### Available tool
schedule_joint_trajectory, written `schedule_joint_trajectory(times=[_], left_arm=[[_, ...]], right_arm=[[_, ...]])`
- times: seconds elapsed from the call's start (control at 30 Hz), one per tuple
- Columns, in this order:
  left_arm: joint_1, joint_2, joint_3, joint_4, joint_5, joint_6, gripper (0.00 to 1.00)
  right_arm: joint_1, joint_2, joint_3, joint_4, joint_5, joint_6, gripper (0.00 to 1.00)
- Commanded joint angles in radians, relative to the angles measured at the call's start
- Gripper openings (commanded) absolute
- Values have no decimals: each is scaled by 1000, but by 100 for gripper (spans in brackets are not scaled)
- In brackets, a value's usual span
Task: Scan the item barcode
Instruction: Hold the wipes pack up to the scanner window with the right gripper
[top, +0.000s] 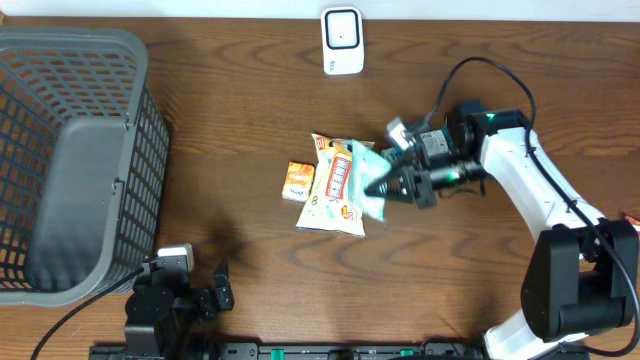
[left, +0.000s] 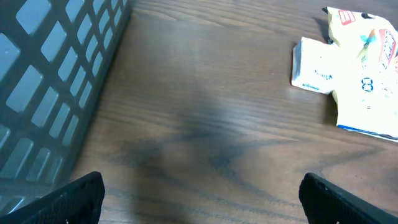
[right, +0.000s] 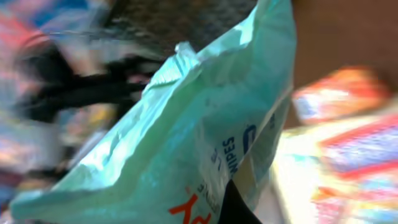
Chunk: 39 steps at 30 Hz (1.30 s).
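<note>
One claw, the left gripper (left: 202, 198), gapes wide near the basket (top: 75, 38); further out the right gripper (top: 385, 188) pinches the pale green wipes packet (right: 199, 118) over the snack bag (top: 335, 185) — best hold it taut and turn its barcode face squarely toward the far scanner (top: 341, 40).

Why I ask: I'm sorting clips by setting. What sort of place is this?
Probably a mock shop checkout: a white scanner, a grey basket, and a wipes pack with snack packets.
</note>
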Motion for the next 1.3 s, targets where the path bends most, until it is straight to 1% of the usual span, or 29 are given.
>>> schedule_joint_trajectory(times=[0.0, 0.03, 0.1, 0.17, 0.23, 0.3, 0.37, 0.43, 0.53, 0.7, 0.87, 0.97, 1.1, 1.17, 1.27], left_arm=[[4, -1, -4, -3, -8, -8, 100], [4, -1, -4, -3, -8, -8, 100], [4, -1, -4, -3, -8, -8, 100], [4, -1, -4, -3, -8, -9, 100], [4, -1, -4, -3, -8, -9, 100], [4, -1, -4, -3, -8, -8, 100], [4, -1, -4, -3, -8, -8, 100], [4, -1, -4, -3, -8, -8, 100], [4, -1, -4, -3, -8, -8, 100], [4, -1, -4, -3, -8, -9, 100], [4, -1, -4, -3, -8, -9, 100], [4, -1, -4, -3, -8, -9, 100], [4, -1, -4, -3, -8, -8, 100], [4, -1, -4, -3, -8, -8, 100], [4, -1, -4, -3, -8, -9, 100]], right_arm=[[23, -5, 17, 215, 388, 711, 1], [39, -5, 31, 246, 452, 742, 1], [74, -5, 70, 280, 483, 731, 1], [112, -5, 126, 309, 533, 758, 1], [143, -4, 180, 338, 645, 816, 1], [172, 0, 241, 349, 769, 853, 1], [196, 19, 310, 348, 859, 854, 1], [211, 49, 372, 348, 913, 854, 1], [219, 139, 491, 346, 971, 855, 1], [215, 366, 753, 330, 1006, 867, 1], [229, 597, 1065, 314, 1176, 869, 1], [238, 687, 1178, 339, 1278, 867, 1], [248, 765, 1224, 449, 1366, 847, 1], [255, 801, 1224, 531, 1366, 834, 1], [266, 839, 1224, 602, 1380, 827, 1]])
